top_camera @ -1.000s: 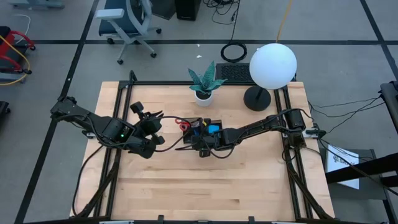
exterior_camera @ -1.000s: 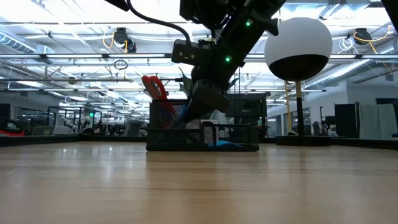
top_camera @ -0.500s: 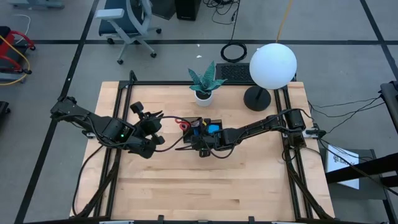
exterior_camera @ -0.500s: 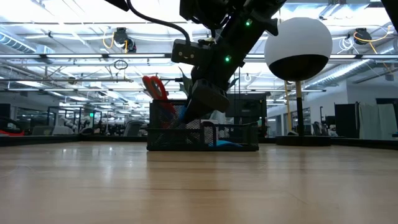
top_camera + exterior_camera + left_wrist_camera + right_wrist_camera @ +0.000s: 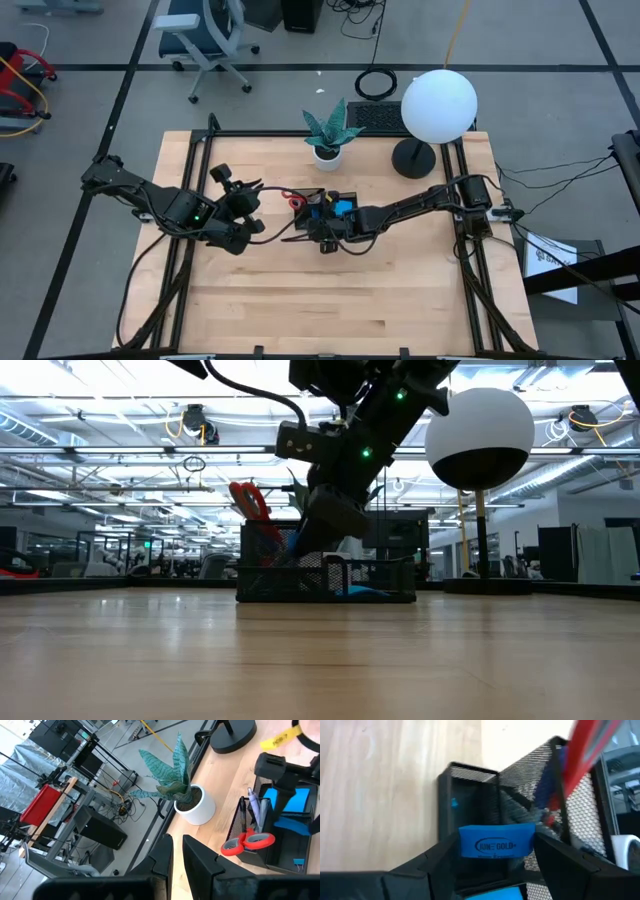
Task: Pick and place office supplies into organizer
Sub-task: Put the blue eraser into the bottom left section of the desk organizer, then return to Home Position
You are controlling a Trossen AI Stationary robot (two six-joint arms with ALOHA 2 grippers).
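Small blue block (image 5: 496,846), pinched between right gripper (image 5: 495,851) fingers above the organizer (image 5: 330,212), unmoved over the last second: release still pending; left gripper (image 5: 176,855) nearly closed, empty, waiting well aside.

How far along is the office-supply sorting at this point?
Done: red-handled scissors and pens stand in the organizer. In hand: the right claw holds a small blue block above a compartment. Left: releasing it. The left claw waits aside.

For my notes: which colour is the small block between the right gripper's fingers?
Blue, with darker printed lettering; the block shows best in the right wrist view.
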